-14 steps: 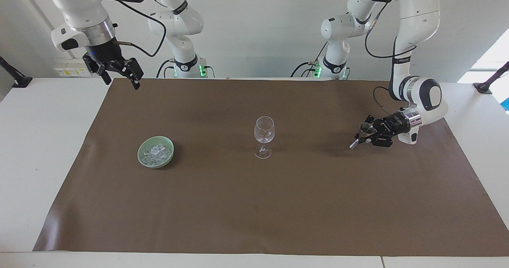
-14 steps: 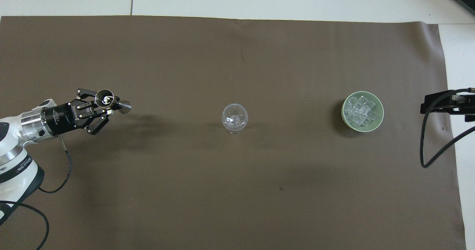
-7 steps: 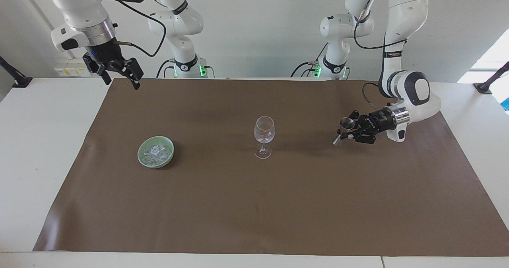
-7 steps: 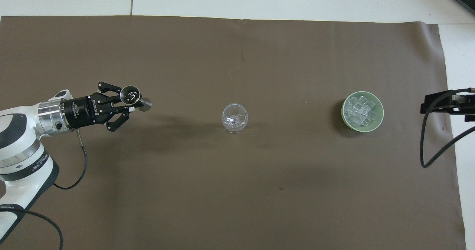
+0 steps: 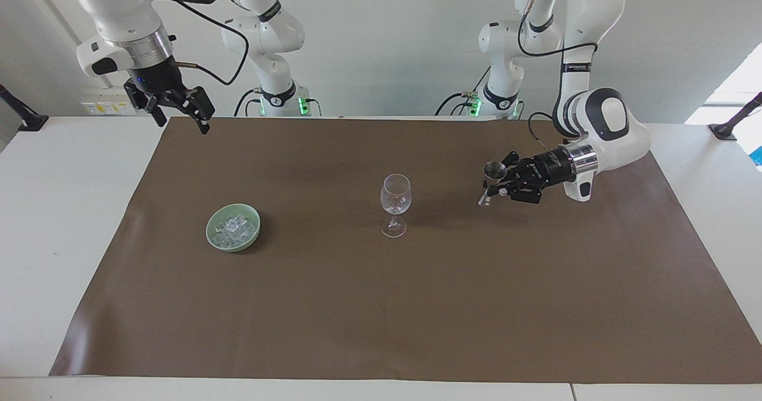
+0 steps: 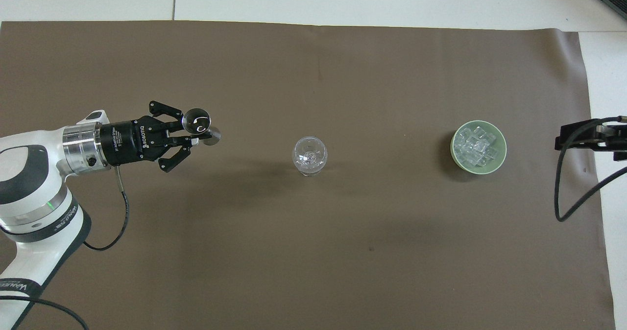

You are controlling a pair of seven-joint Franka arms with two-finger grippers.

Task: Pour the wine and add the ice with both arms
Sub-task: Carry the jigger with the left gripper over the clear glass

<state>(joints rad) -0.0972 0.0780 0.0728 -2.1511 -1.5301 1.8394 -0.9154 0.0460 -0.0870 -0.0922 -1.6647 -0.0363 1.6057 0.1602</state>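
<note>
Wine glass: the wine glass (image 5: 395, 204) stands upright on the brown mat (image 5: 381, 306) at mid-tabletop, its bowl looking empty apart from glints.
Ice: the ice (image 5: 234, 226) is heaped in a green bowl (image 6: 500, 160) on the mat toward the right arm's end, well apart from the glass.
Left hand: the left hand (image 5: 496, 188) is up in the air over the mat toward the left arm's end, higher than the glass's rim, gripping a small metal jigger (image 6: 196, 121) whose cup faces upward.
Right hand: the right hand (image 5: 178, 106) waits high over the mat's edge beyond the ice bowl; its fingers look spread and hold nothing.
Step in hand, as I judge it: carrying the jigger to the glass to pour.
Doing it well: keep the cup level until its lip is above the glass's rim, then tip slowly, clear of the thin rim so the glass is not knocked over.
</note>
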